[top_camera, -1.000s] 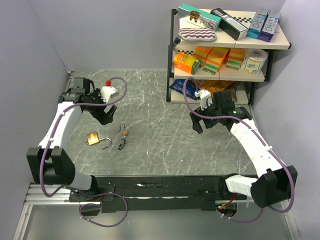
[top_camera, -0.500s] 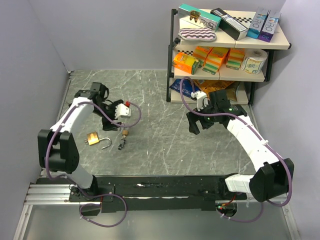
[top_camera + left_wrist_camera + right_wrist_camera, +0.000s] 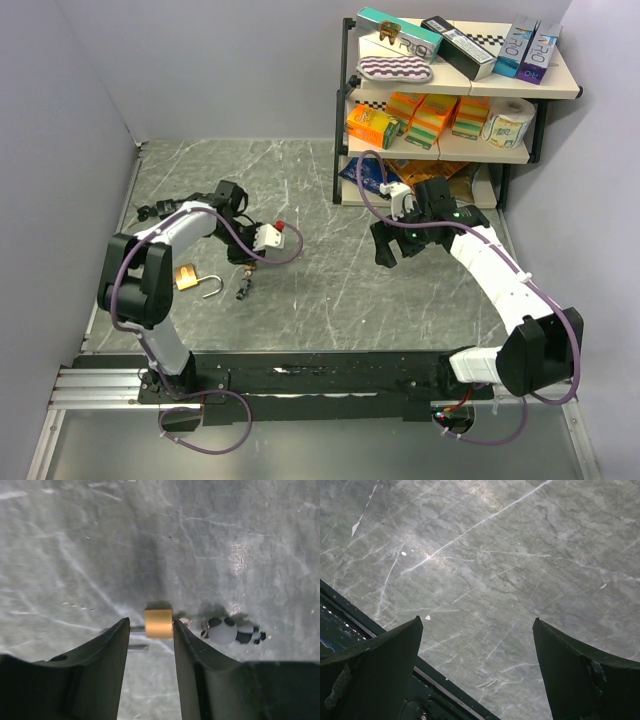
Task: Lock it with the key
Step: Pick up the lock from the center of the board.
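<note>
A small brass padlock lies on the marble table; its gold body [image 3: 158,623] sits between the tips of my left gripper [image 3: 151,622]. The body touches the right finger [image 3: 187,650], and a narrow gap remains at the left finger [image 3: 107,650]. A black-and-white panda charm [image 3: 231,630] hangs off the padlock to the right. From above, the left gripper [image 3: 247,258] stands over the small padlock, with the larger brass padlock [image 3: 186,277] to its left, shackle swung open. My right gripper [image 3: 385,250] hovers wide open over bare table [image 3: 485,570], holding nothing.
A shelf rack [image 3: 440,100] stacked with boxes, a paper roll and packets stands at the back right, close behind the right arm. The black base rail [image 3: 320,375] runs along the near edge and shows in the right wrist view [image 3: 395,680]. Walls close in left and back.
My left arm swung right and down from the back left onto the small padlock, and its jaws narrowed around the padlock body. The right arm shifted slightly left.
</note>
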Robot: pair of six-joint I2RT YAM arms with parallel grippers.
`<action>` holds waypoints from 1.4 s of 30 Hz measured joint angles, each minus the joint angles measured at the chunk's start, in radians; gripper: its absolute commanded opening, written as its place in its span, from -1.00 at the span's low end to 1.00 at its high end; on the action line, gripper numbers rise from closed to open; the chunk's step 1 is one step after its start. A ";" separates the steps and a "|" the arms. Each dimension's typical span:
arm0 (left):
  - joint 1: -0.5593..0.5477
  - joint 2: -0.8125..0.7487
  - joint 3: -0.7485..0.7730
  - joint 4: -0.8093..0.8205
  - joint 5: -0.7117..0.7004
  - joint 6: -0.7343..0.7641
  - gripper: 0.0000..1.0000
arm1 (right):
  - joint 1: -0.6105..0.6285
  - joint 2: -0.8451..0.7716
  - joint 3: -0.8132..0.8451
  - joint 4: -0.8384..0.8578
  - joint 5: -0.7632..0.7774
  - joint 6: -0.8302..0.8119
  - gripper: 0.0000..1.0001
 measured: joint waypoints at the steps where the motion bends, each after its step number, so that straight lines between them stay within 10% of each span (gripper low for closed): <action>1: -0.003 0.014 -0.007 0.011 -0.006 -0.015 -0.09 | 0.000 0.005 0.000 -0.001 0.000 0.001 1.00; 29: -0.018 0.101 -0.033 0.090 -0.108 -0.158 0.08 | 0.000 0.031 0.019 -0.006 -0.006 0.017 1.00; 42: -0.053 0.122 -0.015 0.106 -0.163 -0.226 -0.66 | 0.000 0.040 0.032 -0.012 -0.011 0.022 1.00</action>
